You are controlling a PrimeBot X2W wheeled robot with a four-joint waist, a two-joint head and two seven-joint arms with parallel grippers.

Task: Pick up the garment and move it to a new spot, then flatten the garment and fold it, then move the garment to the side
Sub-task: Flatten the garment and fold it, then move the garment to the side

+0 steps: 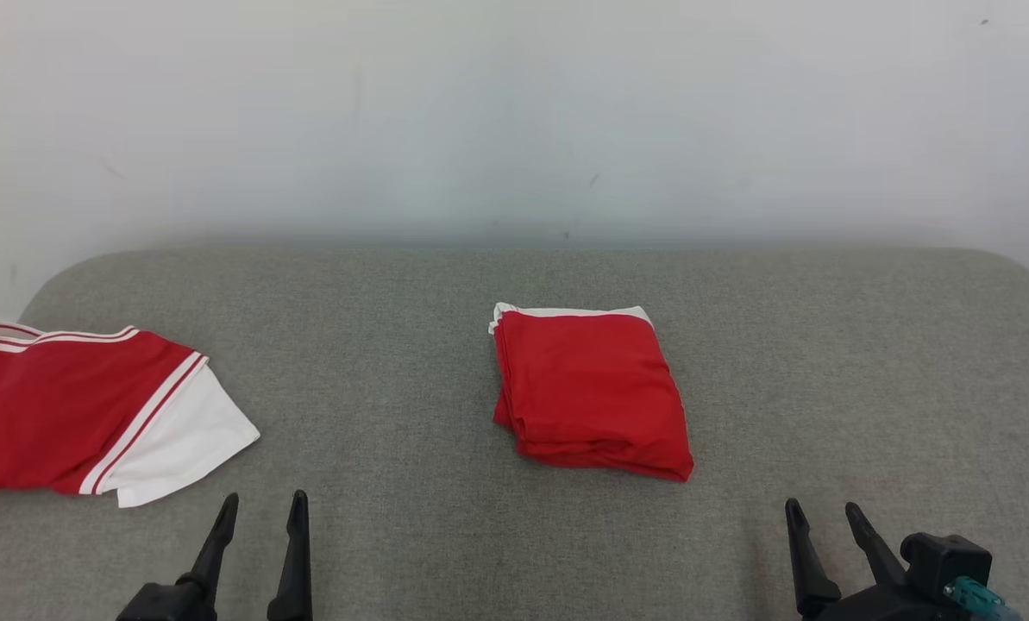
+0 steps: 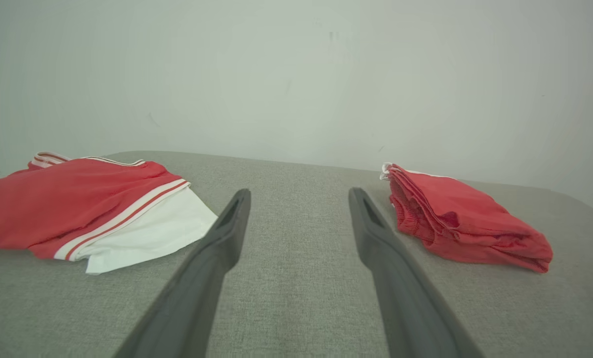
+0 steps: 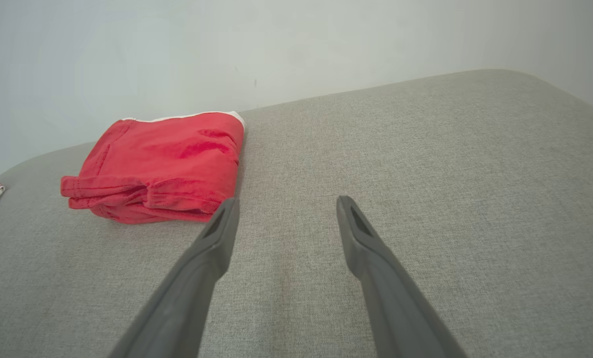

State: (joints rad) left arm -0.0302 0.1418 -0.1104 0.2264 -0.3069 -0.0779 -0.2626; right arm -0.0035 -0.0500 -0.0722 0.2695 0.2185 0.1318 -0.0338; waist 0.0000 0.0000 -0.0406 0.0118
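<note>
Left gripper (image 1: pixel 266 497), dark fingers spread and empty, hangs over the near part of the grey woven fabric surface (image 1: pixel 393 345). Far left lies the red jersey garment (image 1: pixel 48 414), rumpled, white short sleeve and red-white striped trim showing. Mid-surface rests a folded plain red cloth bundle (image 1: pixel 596 397). Right gripper (image 1: pixel 821 504) is spread, empty.

One striped jersey (image 1: pixel 74 414) — one folded red garment (image 1: pixel 596 397).
</note>
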